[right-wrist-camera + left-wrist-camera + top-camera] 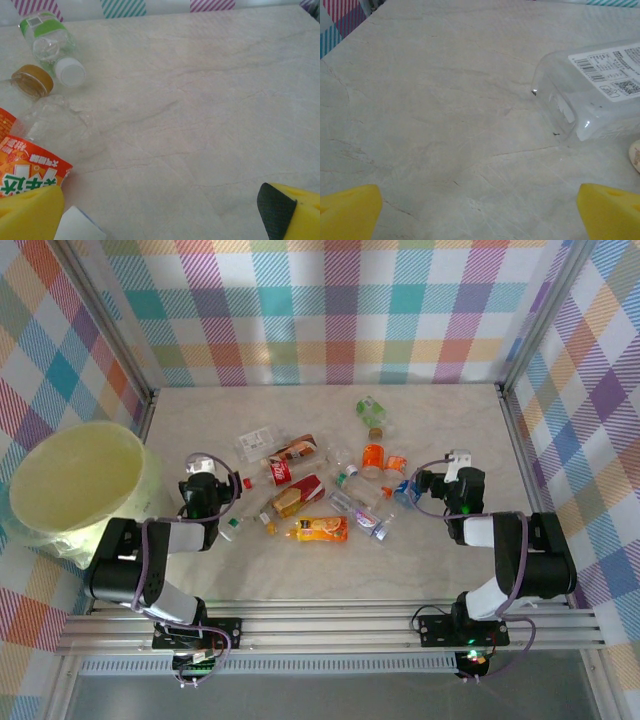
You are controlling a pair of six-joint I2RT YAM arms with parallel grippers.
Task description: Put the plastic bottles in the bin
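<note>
Top view: the bin [145, 475] sits at the frame's left edge, and the bottles [322, 529] lie scattered at the centre of the table [300, 575].

Left wrist view: the left jaws are spread and empty, with a clear bottle [590, 95] at upper right.

Right wrist view: the right jaws are spread and empty, with a green-labelled bottle [50, 42] at upper left.

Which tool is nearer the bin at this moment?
Left. The left tool sits just right of the bin, open over bare table; the right tool is beyond the bottles, far to the bin's right.
</note>
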